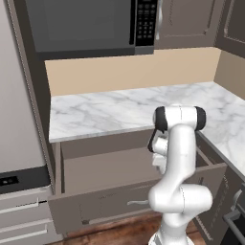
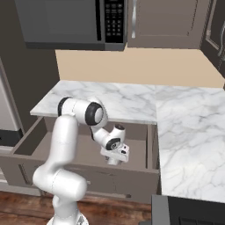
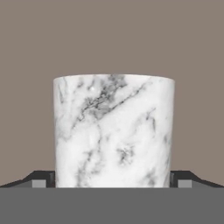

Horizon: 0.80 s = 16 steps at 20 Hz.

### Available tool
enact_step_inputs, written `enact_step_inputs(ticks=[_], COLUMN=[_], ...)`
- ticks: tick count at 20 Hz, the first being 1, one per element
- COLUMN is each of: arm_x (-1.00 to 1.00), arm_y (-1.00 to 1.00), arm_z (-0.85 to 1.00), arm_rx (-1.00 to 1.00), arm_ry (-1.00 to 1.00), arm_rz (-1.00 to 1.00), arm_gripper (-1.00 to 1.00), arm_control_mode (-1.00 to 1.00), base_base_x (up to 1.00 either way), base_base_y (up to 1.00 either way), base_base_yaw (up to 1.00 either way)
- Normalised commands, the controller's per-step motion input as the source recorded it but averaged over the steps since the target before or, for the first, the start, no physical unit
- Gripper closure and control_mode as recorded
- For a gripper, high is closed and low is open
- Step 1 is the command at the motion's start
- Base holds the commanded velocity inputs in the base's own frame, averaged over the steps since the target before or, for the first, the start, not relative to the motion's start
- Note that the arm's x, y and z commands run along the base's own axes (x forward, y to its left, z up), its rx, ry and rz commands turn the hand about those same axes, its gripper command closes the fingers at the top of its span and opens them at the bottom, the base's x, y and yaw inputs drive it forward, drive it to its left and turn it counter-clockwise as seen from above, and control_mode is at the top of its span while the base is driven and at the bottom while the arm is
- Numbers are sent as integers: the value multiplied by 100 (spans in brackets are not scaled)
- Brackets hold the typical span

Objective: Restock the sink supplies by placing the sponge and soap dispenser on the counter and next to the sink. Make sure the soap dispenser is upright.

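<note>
Reaching down into the open drawer [image 2: 88,154], my claw [image 3: 112,181] hangs released, fingertips [image 3: 41,180] spread either side of a marble-patterned bottle [image 3: 113,131], likely the soap dispenser, ready to clamp it. It lies in the drawer, below the table [image 2: 132,99].

My arm [image 1: 179,172] is a chain of smooth, glossy white rounded links, thick and tubular; black bands ring the joints, plainest at my elbow [image 1: 180,118], where two dark collars flank a white barrel; from the right base view the same elbow [image 2: 83,110] shows a black disc face; my wrist [image 2: 110,140] is smaller, white with dark round caps; my two small fingertips [image 3: 41,179] are dark, blocky, with pale grey square pads.
</note>
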Motion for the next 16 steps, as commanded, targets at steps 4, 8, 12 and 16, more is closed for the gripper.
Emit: enact_step_inputs(ticks=[4,8,12,16], arm_x=[-9,-33,-18,-24], arm_y=[0,0,0,0], arm_z=[97,100,100,100], arm_rx=[0,0,0,0], arm_ry=[0,-3,0,-3], arm_rz=[0,0,0,0], arm_gripper=[100,100,100,100], arm_control_mode=[-100,-100,-100,-100], base_base_x=[0,0,0,0], base_base_y=[0,0,0,0], base_base_yaw=[0,0,0,0])
